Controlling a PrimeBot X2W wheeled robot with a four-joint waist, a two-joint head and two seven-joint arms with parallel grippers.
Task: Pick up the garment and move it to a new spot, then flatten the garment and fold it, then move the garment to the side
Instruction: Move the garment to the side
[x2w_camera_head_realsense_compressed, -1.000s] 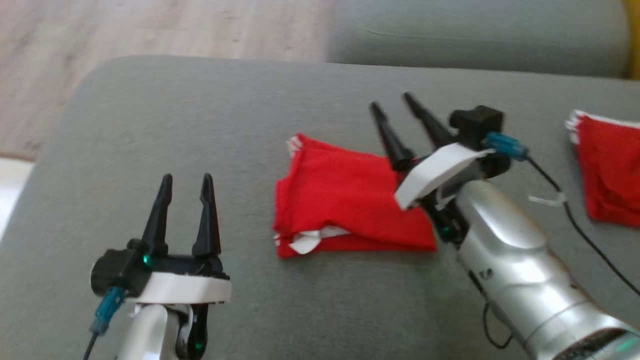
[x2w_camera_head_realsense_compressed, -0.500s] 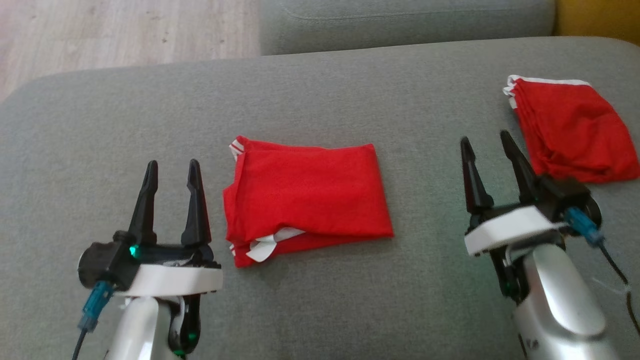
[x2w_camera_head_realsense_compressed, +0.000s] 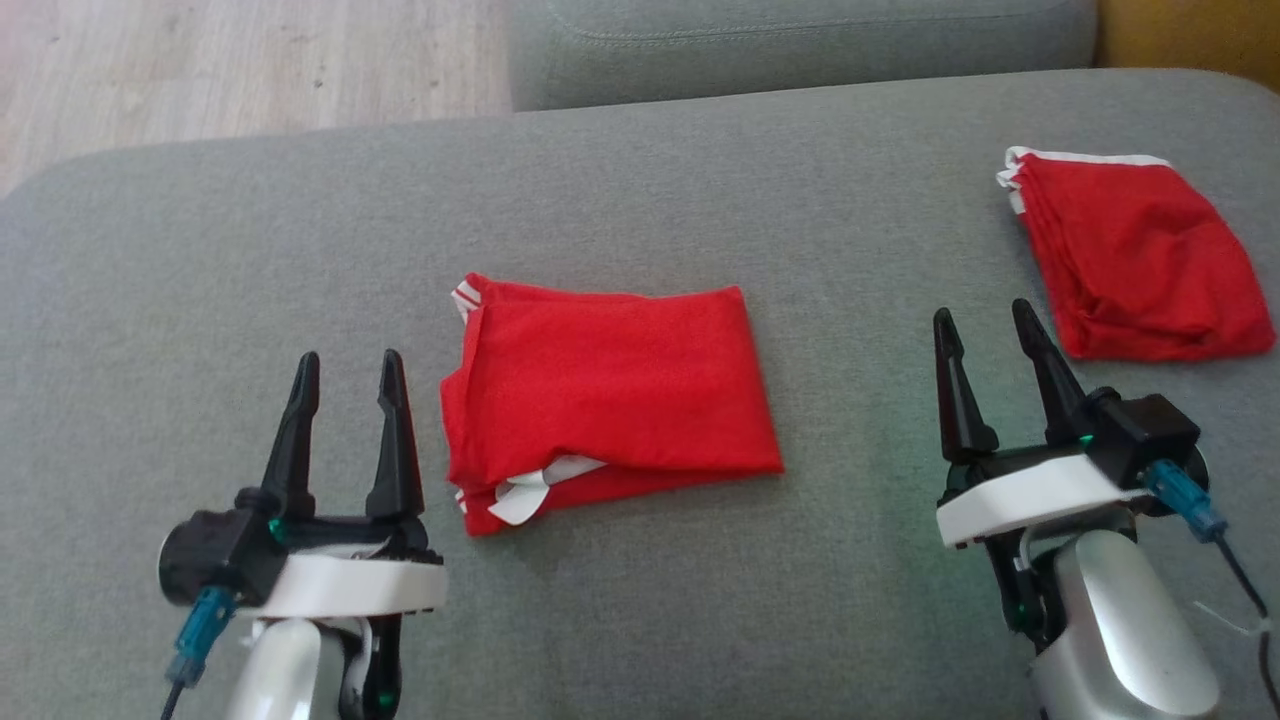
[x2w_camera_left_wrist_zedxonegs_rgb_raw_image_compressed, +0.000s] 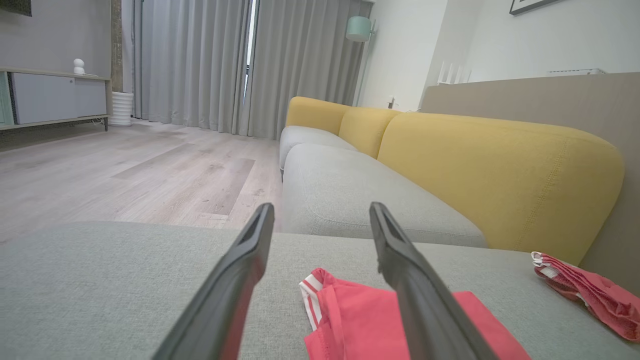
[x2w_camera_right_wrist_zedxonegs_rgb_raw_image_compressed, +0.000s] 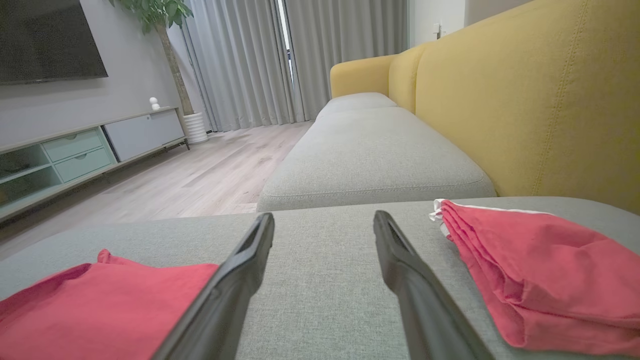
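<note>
The red garment (x2w_camera_head_realsense_compressed: 610, 390) lies folded in the middle of the big grey cushion (x2w_camera_head_realsense_compressed: 200, 300). It is a flat, nearly square bundle. A bit of white trim pokes out at its near left corner (there are white stripes at the far left corner too). Nothing is touching it.

The left gripper (x2w_camera_head_realsense_compressed: 350, 357) hangs just beside the garment's left edge, close to the near corner, but apart from it. Its two dark fingers are spread apart and point away from the robot, with nothing between them. In the left wrist view the garment's striped corner shows between the two fingers, lower down on the cushion.

The right gripper (x2w_camera_head_realsense_compressed: 982, 310) is on the other side, well apart from the garment's right edge. Its fingers are spread apart as well, and they hold nothing. In the right wrist view, bare grey cushion shows between them.

A second red cloth (x2w_camera_head_realsense_compressed: 1135, 260) lies further right and further back on the same cushion. It is near the right gripper's fingertips but does not touch them. It is folded too, a little crumpled, with a white edge along its far side.

Behind the big cushion there is another grey seat (x2w_camera_head_realsense_compressed: 800, 40), and a wooden floor (x2w_camera_head_realsense_compressed: 200, 60) shows at the far left. The wrist views show a yellow backrest (x2w_camera_left_wrist_zedxonegs_rgb_raw_image_compressed: 500, 170) and long grey curtains (x2w_camera_left_wrist_zedxonegs_rgb_raw_image_compressed: 200, 60).
</note>
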